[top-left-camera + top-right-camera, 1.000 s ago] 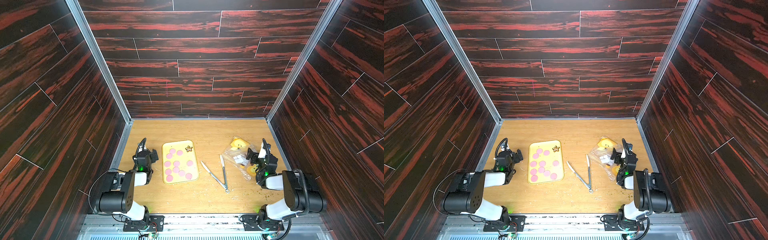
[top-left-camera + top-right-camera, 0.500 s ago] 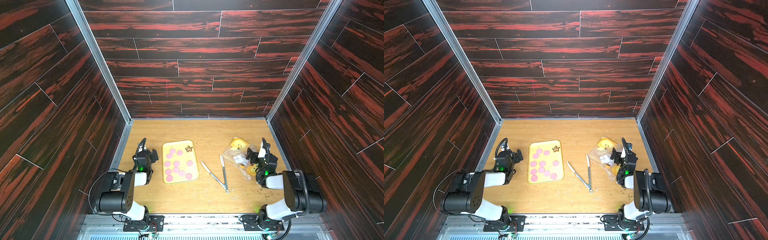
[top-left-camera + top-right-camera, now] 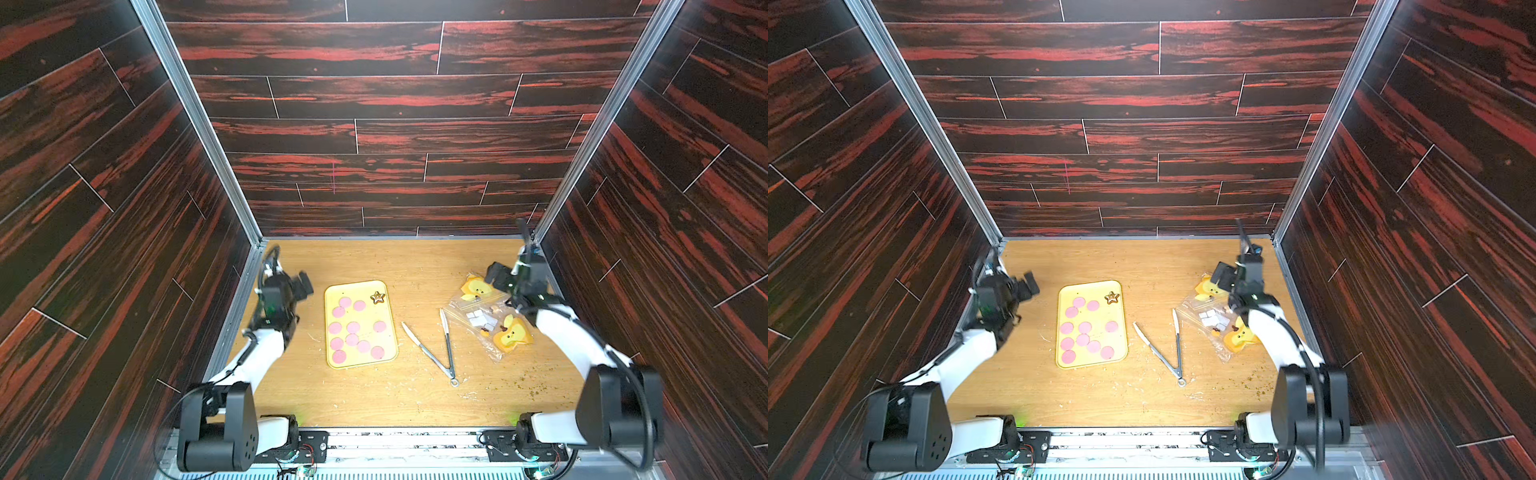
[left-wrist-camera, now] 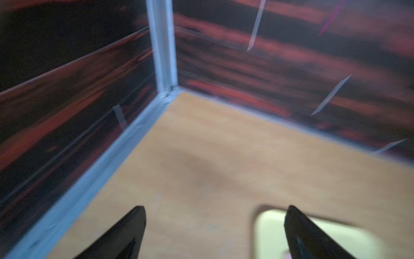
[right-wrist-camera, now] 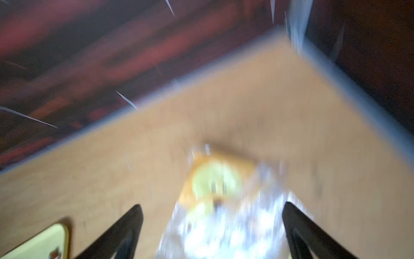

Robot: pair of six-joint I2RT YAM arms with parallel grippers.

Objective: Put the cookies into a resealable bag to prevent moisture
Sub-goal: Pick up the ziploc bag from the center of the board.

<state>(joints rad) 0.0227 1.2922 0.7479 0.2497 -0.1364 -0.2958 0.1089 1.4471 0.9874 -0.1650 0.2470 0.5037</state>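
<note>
Several pink cookies (image 3: 353,328) (image 3: 1086,328) lie on a yellow tray (image 3: 329,332) (image 3: 1060,332) left of centre in both top views. The resealable bag (image 3: 484,322) (image 3: 1214,322), clear with yellow duck prints, lies flat at the right. My left gripper (image 3: 305,284) (image 3: 1030,286) (image 4: 215,208) hangs open and empty left of the tray's far corner (image 4: 268,224). My right gripper (image 3: 494,274) (image 3: 1221,276) (image 5: 212,205) is open above the bag's far end (image 5: 224,224), holding nothing. Both wrist views are blurred.
Metal tongs (image 3: 436,349) (image 3: 1167,345) lie spread open on the wooden table between tray and bag. A small gold star (image 3: 377,296) (image 3: 1112,297) sits in the tray's far right corner. Dark walls close in on three sides. Crumbs dot the table's right front.
Both arms have lifted and reached toward the back wall. The left gripper has moved up beside the tray's far corner, the right one over the bag's far end. Both stay open.
</note>
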